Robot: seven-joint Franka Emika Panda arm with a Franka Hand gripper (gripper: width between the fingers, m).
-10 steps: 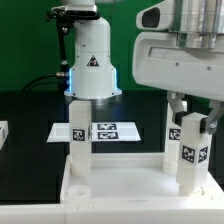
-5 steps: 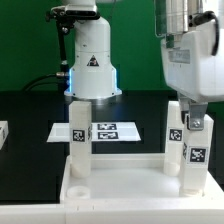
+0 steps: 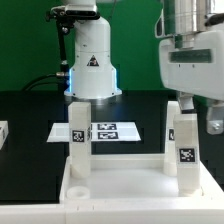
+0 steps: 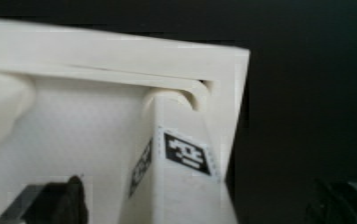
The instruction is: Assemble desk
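The hand [image 3: 193, 116] hangs over the desk on the exterior view's right, its 2 fingers [image 3: 173, 108] spread wide to either side of the top of an upright leg [image 3: 185, 152]. In the wrist view the dark fingertips [image 4: 54, 200] stand well apart, and the leg [image 4: 189, 170] sits between them with clear space on each side, so the hand holds nothing.

This leg stands in the corner of the panel [image 3: 125, 188] on the exterior view's right and shows a black-and-white tag [image 3: 186, 155] on its front face. The wrist view shows the same tag [image 4: 187, 155], with the leg rising from inside the raised rim of the panel [image 4: 86, 90] at that corner.

Another leg [image 3: 77, 140] stands upright in the panel's corner on the exterior view's left, just behind a round socket [image 3: 76, 186].

The panel lies flat on the black surface [image 3: 30, 110], nearest the camera. Behind it, partly hidden by the left leg, the marker board [image 3: 112, 130] lies flat in front of the robot's base [image 3: 92, 60]. A white piece [image 3: 3, 132] is cut off at the exterior view's left edge; I cannot tell what it is.
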